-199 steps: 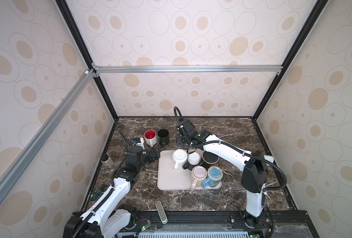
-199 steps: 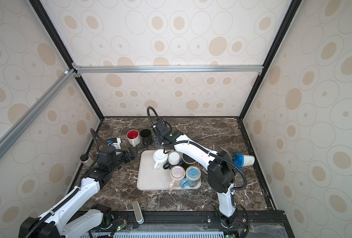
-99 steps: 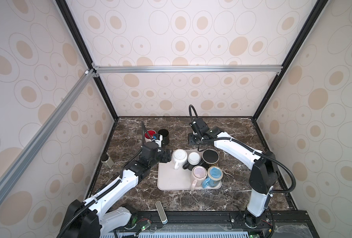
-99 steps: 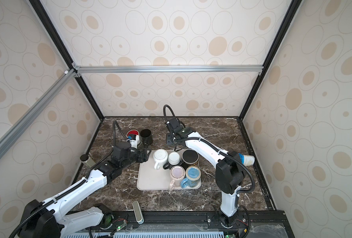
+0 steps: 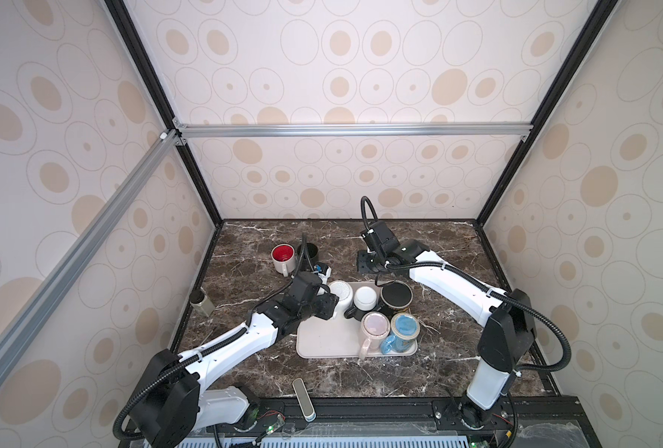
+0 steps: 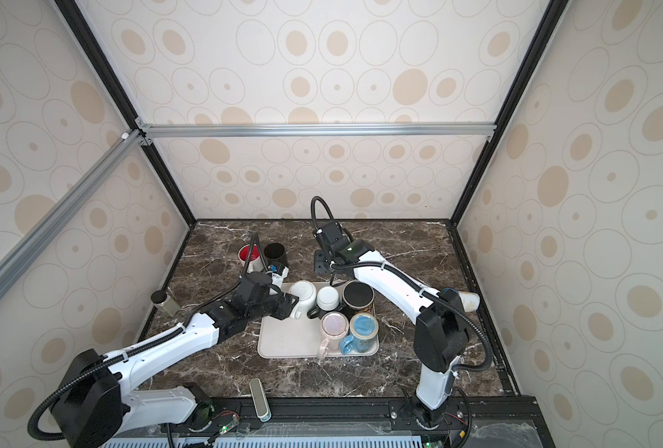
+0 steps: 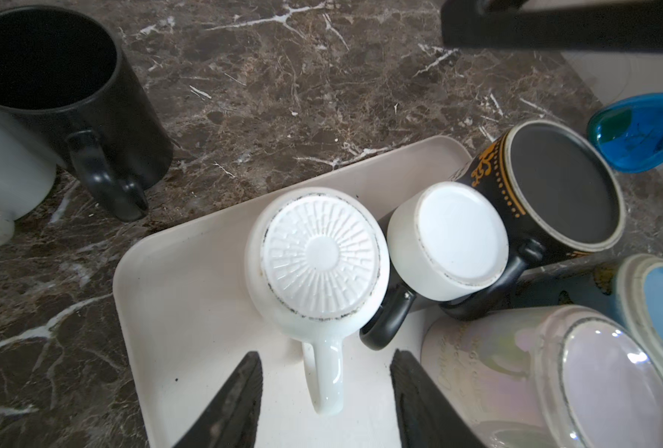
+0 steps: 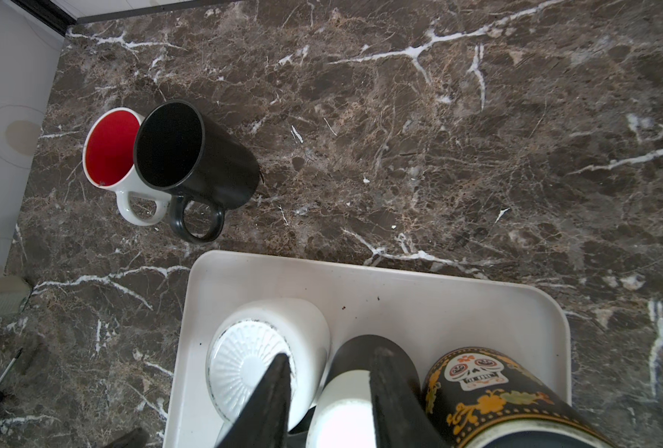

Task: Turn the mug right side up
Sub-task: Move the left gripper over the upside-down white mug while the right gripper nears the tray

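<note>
The left gripper is seen with its jaws apart, set astride the handle of the white mug; a gap is left on each side, so nothing is clamped. The mug is stood upside down, its ribbed sunburst base turned upward, its glaze plain white, with a dark worn ring round the foot. In both top views it is found in the 11 o'clock corner of the cream tray, with its handle pointed toward 6 o'clock and the gripper met at its 7 o'clock; a smaller upturned mug is placed just beside it at 3 o'clock. The right gripper is held parted and empty near the tray's 12 o'clock edge.
</note>
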Controlling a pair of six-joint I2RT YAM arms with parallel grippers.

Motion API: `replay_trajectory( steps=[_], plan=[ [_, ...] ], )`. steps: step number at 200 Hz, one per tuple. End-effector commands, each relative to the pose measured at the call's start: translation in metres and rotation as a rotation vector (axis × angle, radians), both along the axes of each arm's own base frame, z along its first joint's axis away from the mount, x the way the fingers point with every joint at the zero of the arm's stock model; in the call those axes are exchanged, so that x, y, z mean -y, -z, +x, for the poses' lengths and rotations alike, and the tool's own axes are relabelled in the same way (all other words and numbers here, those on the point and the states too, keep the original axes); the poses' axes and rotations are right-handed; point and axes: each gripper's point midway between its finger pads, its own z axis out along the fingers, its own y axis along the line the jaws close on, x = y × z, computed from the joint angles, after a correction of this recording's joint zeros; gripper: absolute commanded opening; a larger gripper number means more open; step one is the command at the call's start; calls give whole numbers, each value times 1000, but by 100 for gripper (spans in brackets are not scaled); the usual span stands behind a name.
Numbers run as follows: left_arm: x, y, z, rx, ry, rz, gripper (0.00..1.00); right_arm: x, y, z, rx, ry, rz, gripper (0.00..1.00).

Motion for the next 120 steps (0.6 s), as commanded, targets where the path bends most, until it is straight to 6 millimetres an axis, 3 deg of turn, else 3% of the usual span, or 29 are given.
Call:
replay_trajectory(
  steps=[1,68,120],
  plan=[
    [7,-5,1,4,30,37,53,2,7,-5,-29,10,-8,37],
    [17,17,-3,-63,58,83,49,1,13,-5,-44,16,-5,36],
    [20,33,-1,-93,51,143,51,3,18,-6,-48,26,-7,36]
  ],
)
